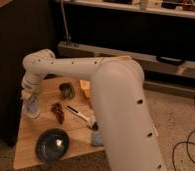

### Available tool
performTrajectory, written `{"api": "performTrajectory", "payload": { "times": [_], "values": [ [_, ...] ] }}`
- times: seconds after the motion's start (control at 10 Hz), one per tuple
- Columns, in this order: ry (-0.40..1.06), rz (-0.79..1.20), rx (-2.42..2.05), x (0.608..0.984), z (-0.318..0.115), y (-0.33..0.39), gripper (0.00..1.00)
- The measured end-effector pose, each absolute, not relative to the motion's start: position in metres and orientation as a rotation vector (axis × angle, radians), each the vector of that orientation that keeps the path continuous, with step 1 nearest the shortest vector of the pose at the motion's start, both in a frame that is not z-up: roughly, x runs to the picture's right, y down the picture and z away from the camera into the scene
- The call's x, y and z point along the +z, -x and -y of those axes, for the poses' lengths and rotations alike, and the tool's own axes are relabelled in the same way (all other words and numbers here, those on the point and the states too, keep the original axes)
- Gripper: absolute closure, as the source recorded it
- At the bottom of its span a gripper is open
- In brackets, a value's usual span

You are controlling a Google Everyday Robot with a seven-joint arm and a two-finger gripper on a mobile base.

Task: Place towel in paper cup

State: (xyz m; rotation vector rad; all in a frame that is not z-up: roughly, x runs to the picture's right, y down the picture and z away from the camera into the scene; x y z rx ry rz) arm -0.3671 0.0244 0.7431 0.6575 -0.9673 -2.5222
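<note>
Gripper [31,98] hangs right over the paper cup [33,111] at the tabletop's [28,152] left edge, jaws clenched on the towel [32,104], so release looks next.

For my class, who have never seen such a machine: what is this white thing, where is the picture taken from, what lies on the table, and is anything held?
The big white tube is a robot's arm, seen from a single camera looking down over it. It reaches across a small wooden table. Its claw is at the table's far left, shut on a pale towel just above a white paper cup. Also there: a dark bowl, a dark metal cup, a brush and a yellow block.
</note>
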Motion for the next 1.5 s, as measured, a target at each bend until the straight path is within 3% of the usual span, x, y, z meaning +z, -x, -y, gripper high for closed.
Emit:
{"api": "performTrajectory", "payload": {
  "times": [0.2, 0.3, 0.9, 1.1, 1.5],
  "values": [
    [-0.660, 0.998, -2.540, 0.743, -0.038, 0.374, 0.97],
    [-0.660, 1.011, -2.547, 0.743, -0.043, 0.378, 0.91],
    [-0.616, 1.046, -2.549, 0.762, -0.060, 0.384, 0.27],
    [-0.621, 1.043, -2.555, 0.762, -0.061, 0.388, 0.20],
    [-0.590, 1.044, -2.546, 0.772, -0.064, 0.387, 0.20]
  ]
}}
